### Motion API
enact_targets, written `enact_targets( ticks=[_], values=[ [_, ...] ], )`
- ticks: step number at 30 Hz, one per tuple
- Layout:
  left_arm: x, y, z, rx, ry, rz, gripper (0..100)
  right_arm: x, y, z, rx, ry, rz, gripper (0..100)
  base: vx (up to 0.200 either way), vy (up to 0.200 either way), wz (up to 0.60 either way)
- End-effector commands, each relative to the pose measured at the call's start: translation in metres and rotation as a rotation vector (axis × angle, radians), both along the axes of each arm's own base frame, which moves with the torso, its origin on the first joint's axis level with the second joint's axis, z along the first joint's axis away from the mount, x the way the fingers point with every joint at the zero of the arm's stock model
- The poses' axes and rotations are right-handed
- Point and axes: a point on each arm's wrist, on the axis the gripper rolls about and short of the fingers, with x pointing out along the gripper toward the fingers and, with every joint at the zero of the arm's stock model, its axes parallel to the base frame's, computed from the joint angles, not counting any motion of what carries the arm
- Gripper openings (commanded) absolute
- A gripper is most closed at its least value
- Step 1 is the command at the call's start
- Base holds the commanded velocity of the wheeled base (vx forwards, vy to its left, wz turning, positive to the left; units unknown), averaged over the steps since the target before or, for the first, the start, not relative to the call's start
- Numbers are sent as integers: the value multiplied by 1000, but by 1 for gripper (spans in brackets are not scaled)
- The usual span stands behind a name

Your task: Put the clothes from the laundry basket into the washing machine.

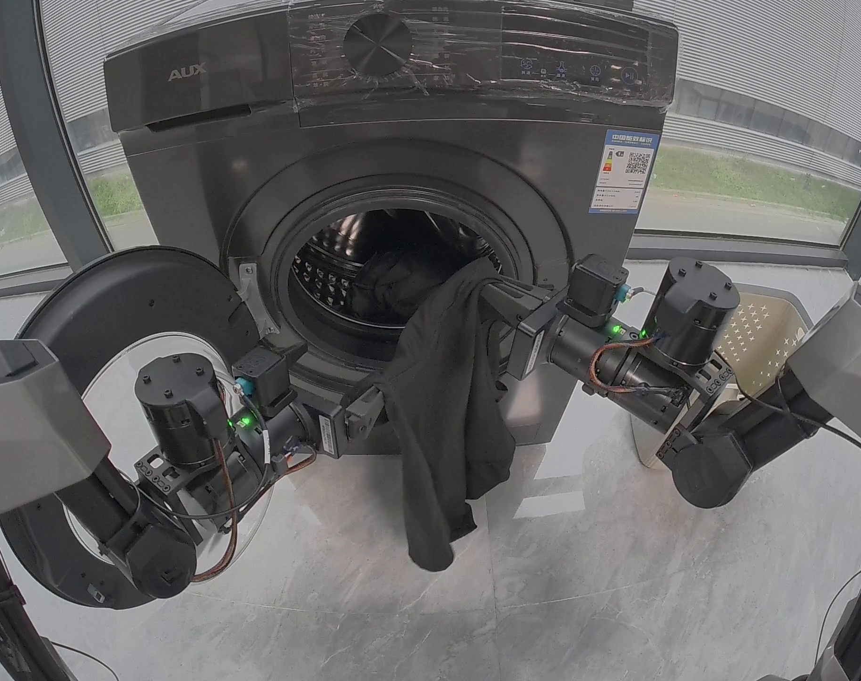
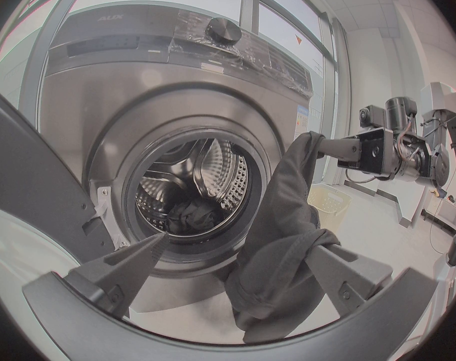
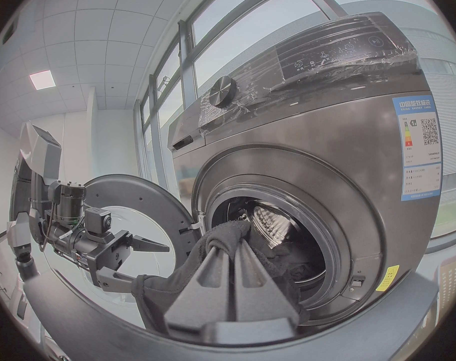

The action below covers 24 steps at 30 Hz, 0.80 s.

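A black garment (image 1: pixel 444 427) hangs in front of the washing machine (image 1: pixel 392 115), its top at the mouth of the drum (image 1: pixel 355 267). My right gripper (image 1: pixel 492 288) (image 3: pixel 233 246) is shut on the garment's top edge at the opening's right rim. My left gripper (image 1: pixel 381 401) (image 2: pixel 238 244) stands open below the opening, and a fold of the garment (image 2: pixel 283 256) is draped over one of its fingers (image 2: pixel 343 272). More dark clothes (image 2: pixel 193 216) lie inside the drum. The cream laundry basket (image 1: pixel 771 333) stands on the floor right of the machine.
The machine's round door (image 1: pixel 118 314) is swung open to the left, behind my left arm. Windows run behind the machine. Pale tiled floor (image 1: pixel 582 560) stretches in front of it.
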Motion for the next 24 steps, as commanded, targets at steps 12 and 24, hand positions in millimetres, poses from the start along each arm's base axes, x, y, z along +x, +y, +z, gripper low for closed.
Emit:
enact_targets(
  ticks=[12,24],
  values=[
    [-21,13,-10,32,7,3,100,10,-4,-9,-16,33,-47,0,0,0,0],
    [-26,19,-4,24,-8,-2,100,20,-20,-10,-10,31,-97,0,0,0,0]
  ],
)
